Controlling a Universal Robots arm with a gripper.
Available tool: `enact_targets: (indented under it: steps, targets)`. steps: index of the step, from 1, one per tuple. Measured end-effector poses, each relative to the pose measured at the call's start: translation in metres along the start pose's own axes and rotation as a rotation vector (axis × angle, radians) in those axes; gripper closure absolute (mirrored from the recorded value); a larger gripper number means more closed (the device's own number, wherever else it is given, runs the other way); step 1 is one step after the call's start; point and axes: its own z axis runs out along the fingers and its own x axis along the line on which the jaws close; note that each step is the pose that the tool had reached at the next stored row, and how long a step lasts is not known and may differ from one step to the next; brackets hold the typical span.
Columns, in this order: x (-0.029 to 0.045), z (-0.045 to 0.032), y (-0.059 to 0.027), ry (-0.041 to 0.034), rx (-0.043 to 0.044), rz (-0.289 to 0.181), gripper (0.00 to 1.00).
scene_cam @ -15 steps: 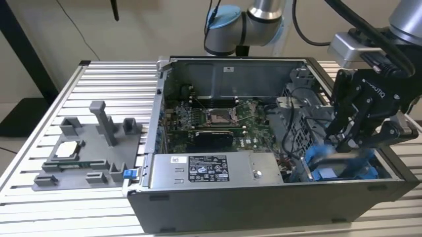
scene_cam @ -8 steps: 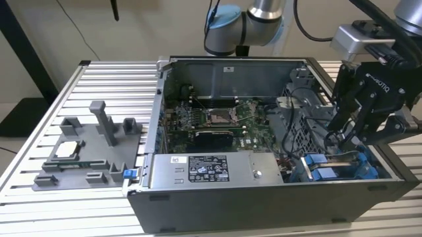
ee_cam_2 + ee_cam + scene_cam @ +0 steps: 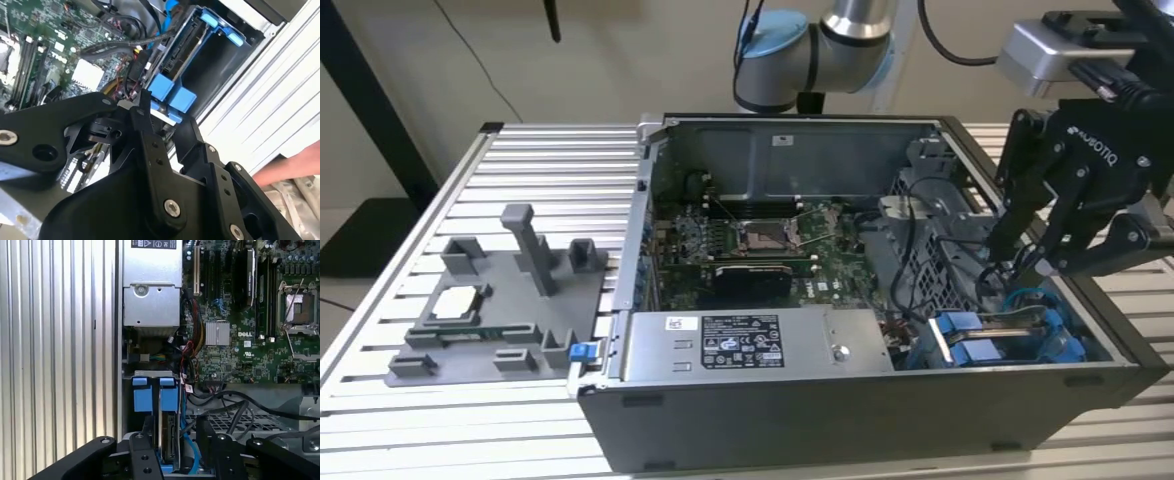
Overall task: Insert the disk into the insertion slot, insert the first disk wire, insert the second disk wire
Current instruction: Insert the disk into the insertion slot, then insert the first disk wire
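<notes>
The disk (image 3: 170, 437) stands edge-on inside the insertion slot (image 3: 152, 395), between its blue rails and tabs, at the front corner of the open computer case on the exterior view's right (image 3: 974, 340). In the second wrist view the disk (image 3: 187, 47) sits in the blue-railed slot (image 3: 170, 97). My black gripper (image 3: 1023, 268) hangs over this bay with its fingers apart. One finger (image 3: 146, 432) is on each side of the disk's edge, so the gripper (image 3: 175, 432) is open. A blue wire (image 3: 192, 452) and black wires (image 3: 225, 402) run beside the slot.
A grey labelled power-supply box (image 3: 747, 345) lies next to the slot, with the green motherboard (image 3: 761, 240) behind it. A perforated metal cage (image 3: 235, 422) borders the bay. A grey fixture with parts (image 3: 494, 300) stands on the slatted table. A person's hand (image 3: 295, 165) rests outside the case.
</notes>
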Motion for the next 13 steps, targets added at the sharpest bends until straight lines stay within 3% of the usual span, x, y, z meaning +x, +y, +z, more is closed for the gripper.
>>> enact_targets:
  steps: [3,4,7,10,12,13]
  targets:
    - [-0.0005,0.0,0.0002,-0.0426,0.0072,-0.005,0.0]
    - [-0.0005,0.0,0.0003,-0.053,0.0125,-0.007,0.0]
    - [-0.0005,0.0007,0.001,-0.0554,0.0549,-0.017,0.0]
    - [-0.0005,0.0015,0.003,-0.0557,0.1051,-0.024,0.0]
    - [-0.0015,0.0033,0.0043,-0.0559,0.1215,-0.026,0.0]
    - [-0.0026,0.0042,0.0044,-0.056,0.1241,-0.026,0.0]
